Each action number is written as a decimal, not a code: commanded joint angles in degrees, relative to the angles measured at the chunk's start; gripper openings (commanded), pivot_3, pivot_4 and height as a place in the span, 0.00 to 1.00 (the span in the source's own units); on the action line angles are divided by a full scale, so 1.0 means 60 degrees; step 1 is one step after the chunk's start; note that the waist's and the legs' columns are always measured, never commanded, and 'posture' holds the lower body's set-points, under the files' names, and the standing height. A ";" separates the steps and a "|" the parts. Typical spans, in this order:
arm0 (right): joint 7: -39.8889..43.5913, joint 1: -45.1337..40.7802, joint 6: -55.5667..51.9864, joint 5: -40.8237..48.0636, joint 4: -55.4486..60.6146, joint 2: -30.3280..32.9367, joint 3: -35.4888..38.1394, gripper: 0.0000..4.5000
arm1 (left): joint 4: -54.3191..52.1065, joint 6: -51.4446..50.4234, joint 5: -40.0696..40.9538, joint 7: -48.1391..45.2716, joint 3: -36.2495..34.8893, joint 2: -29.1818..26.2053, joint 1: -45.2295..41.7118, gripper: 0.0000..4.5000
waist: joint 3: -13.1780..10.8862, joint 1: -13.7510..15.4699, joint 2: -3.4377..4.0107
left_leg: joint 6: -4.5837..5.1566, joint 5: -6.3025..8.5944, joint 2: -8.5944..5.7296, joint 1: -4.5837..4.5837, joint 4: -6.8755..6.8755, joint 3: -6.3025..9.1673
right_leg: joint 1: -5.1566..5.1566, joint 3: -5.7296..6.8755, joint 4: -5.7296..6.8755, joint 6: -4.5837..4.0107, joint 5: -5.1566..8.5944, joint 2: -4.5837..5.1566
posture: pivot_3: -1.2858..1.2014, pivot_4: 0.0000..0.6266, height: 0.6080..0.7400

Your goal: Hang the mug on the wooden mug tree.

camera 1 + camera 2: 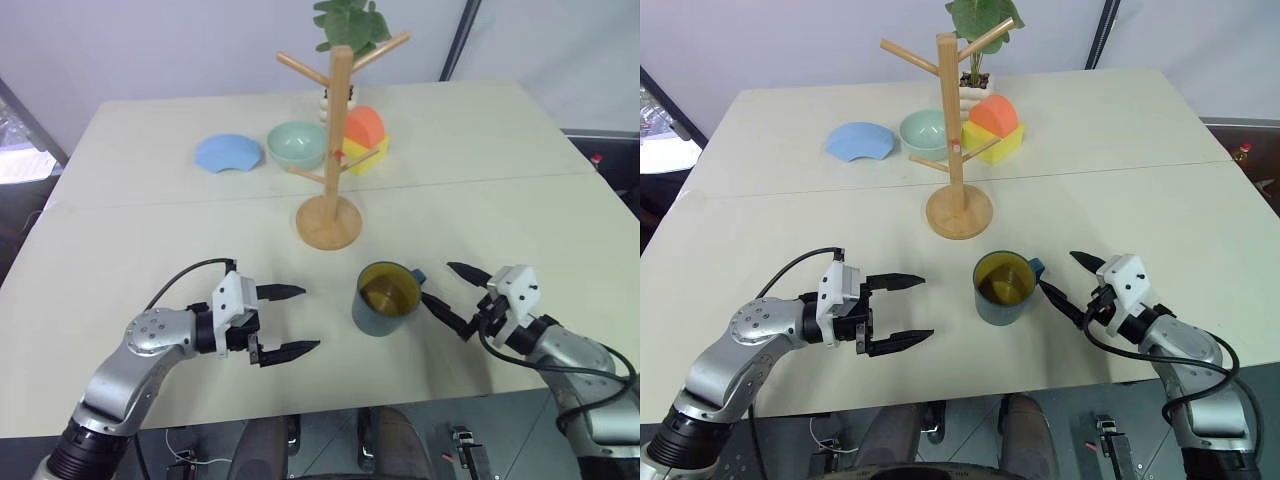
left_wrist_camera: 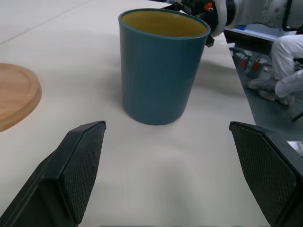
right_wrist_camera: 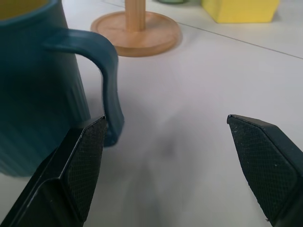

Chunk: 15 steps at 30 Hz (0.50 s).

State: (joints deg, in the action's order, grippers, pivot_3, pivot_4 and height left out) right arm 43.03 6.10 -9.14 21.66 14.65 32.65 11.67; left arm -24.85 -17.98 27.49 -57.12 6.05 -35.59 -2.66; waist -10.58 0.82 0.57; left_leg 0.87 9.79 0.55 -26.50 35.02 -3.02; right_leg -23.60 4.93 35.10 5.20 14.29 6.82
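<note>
The mug (image 1: 386,298) stands upright on the table (image 1: 150,230), just in front of the wooden mug tree (image 1: 333,150); the right gripper (image 1: 447,290) gapes empty beside its handle; the left gripper (image 1: 292,320), wide open and empty, faces its other side.

Cream table (image 1: 150,250), pale wall (image 1: 150,40)

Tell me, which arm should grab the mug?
Probably the right: the right gripper is open beside the mug's handle, which faces it. The left gripper is open too, but farther away.
</note>
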 commanded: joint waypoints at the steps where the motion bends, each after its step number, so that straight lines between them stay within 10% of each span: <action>1: 0.0041 -0.0245 0.0195 0.0058 -0.0077 -0.0079 -0.0036 0.94 | -0.0432 -0.0006 0.0066 0.0143 -0.0042 0.0008 0.0047 1.00 | 0.0000 -0.0003 0.0000 | 0.0000 0.0000 0.0000 0.0003 0.0005 0.0000 | 0.0005 0.0001 0.0000 0.0000 0.0000 -0.0002 | 0.52 0.24 1.00; 15: 0.0375 -0.0869 0.0174 0.0106 -0.0590 -0.0313 -0.0616 0.94 | -0.0476 0.0116 0.0030 0.0324 -0.0290 -0.0076 0.0341 1.00 | 0.0001 -0.0006 0.0000 | -0.0002 0.0000 0.0015 0.0011 0.0023 -0.0005 | 0.0011 0.0002 0.0004 -0.0006 -0.0017 -0.0006 | 0.52 0.24 1.00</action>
State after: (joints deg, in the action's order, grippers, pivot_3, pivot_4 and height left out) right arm 44.93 1.43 -9.13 21.57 10.78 31.22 7.57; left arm -25.54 -18.30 27.49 -55.40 5.72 -35.76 -0.71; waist -10.57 0.78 0.57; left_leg 0.87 9.79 0.64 -26.43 35.16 -3.06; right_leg -23.54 4.94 35.13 5.17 14.19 6.78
